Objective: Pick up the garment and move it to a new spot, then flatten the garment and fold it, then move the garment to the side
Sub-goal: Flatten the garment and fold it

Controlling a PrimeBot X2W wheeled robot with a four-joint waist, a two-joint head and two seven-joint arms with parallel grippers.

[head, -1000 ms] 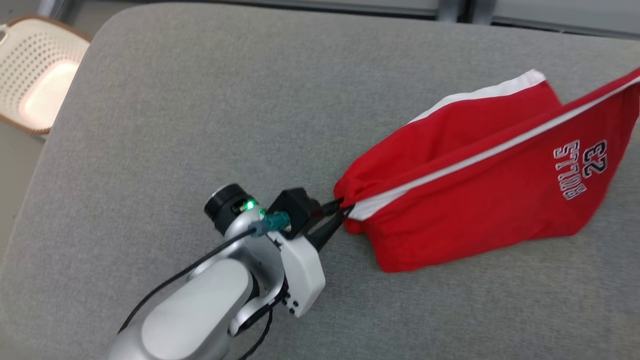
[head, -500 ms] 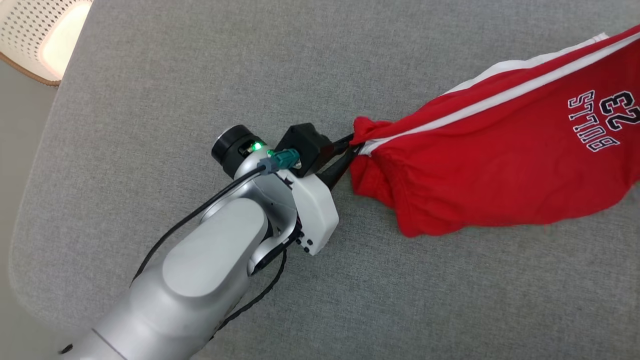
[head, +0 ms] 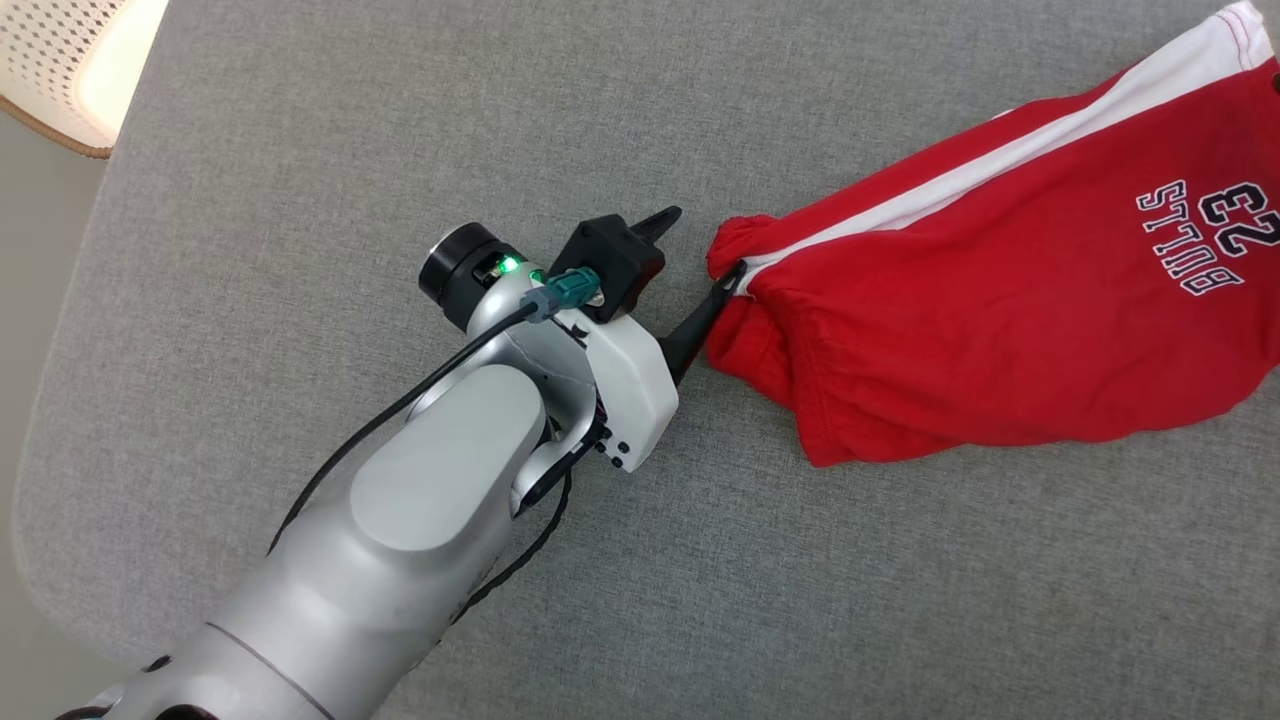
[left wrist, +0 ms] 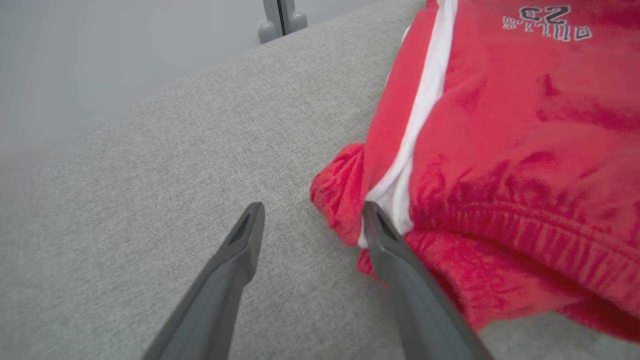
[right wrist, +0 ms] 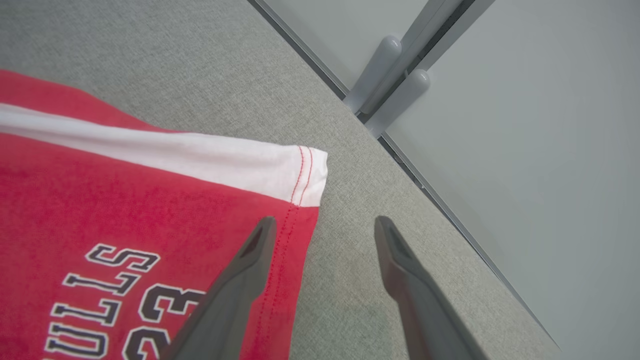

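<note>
A pale perforated basket (head: 55,70) sits at the upper left corner of the head view, off the grey fabric surface (head: 400,120); what it holds cannot be told.

The red shorts (head: 1000,330), with a white side stripe and "BULLS 23" printed on them, lie loosely spread on the right part of the surface, waistband end pointing toward the left arm (head: 430,500).

That arm reaches up and to the right across the surface. The left gripper (head: 700,245) is spread wide at the bunched waistband corner and grips nothing. In the left wrist view one finger (left wrist: 395,260) lies against the red and white fabric, the other over bare surface.

The right gripper (right wrist: 325,222) is also spread. One of its fingers lies over the shorts' stitched hem corner, the other over bare surface beside it.
</note>
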